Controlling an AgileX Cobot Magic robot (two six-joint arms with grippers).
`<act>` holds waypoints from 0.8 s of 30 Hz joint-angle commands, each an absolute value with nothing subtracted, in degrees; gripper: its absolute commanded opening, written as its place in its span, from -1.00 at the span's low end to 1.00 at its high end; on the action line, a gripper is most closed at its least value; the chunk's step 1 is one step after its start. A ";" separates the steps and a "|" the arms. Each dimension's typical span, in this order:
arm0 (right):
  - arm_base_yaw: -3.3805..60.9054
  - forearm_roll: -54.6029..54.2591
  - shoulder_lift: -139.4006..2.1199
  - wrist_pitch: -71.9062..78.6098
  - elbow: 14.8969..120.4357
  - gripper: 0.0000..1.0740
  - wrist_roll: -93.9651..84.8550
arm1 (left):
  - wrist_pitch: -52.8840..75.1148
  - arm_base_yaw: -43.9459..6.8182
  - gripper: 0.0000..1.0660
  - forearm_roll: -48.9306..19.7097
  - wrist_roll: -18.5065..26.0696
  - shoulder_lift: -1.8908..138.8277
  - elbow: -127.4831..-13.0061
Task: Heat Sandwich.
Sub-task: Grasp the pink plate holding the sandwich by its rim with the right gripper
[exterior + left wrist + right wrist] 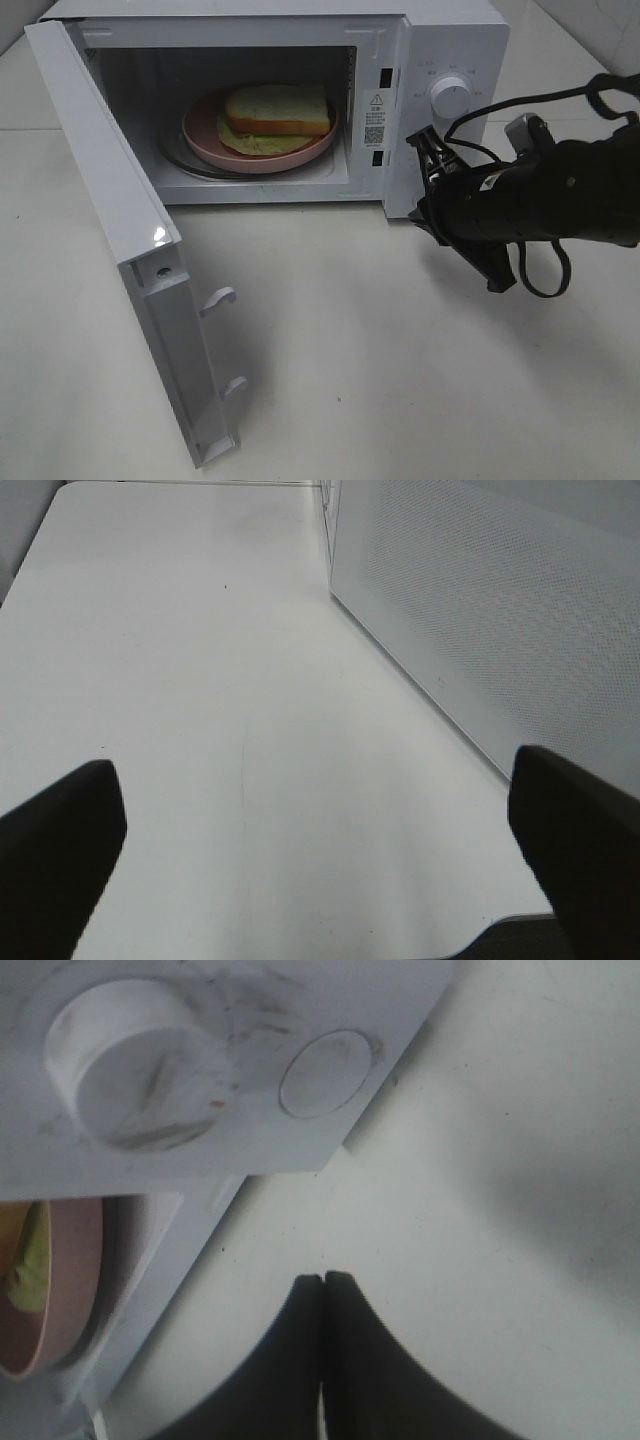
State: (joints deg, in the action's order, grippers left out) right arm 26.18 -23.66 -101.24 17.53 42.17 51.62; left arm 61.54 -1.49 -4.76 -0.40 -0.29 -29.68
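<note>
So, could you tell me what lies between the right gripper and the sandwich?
The microwave's front post with latch slots separates right gripper and sandwich, shown in the exterior high view.

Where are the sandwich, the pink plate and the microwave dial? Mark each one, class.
sandwich (278, 108), exterior high view, on the top bread slice.
pink plate (200, 130), exterior high view, on its bare left rim.
microwave dial (449, 97), exterior high view, on the knob's face.

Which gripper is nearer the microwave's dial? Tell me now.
Right. The right gripper, fingers shut, sits close in front of the dial; the left gripper, open, hangs over the table, outside the high view.
</note>
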 commanded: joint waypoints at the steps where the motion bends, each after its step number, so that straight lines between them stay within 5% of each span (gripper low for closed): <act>1: 26.13 -23.03 -97.23 12.26 42.11 -0.96 41.20 | 61.31 -1.26 0.86 -5.21 -0.57 -1.15 -29.62; 24: 26.13 -19.54 -83.31 -20.57 44.92 -0.88 11.12 | 61.31 -1.26 0.86 -5.21 -0.57 -1.15 -29.62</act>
State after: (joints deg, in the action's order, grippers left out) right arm 26.18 -22.23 -83.88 -15.13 43.14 15.24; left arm 61.54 -1.49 -4.76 -0.40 -0.29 -29.68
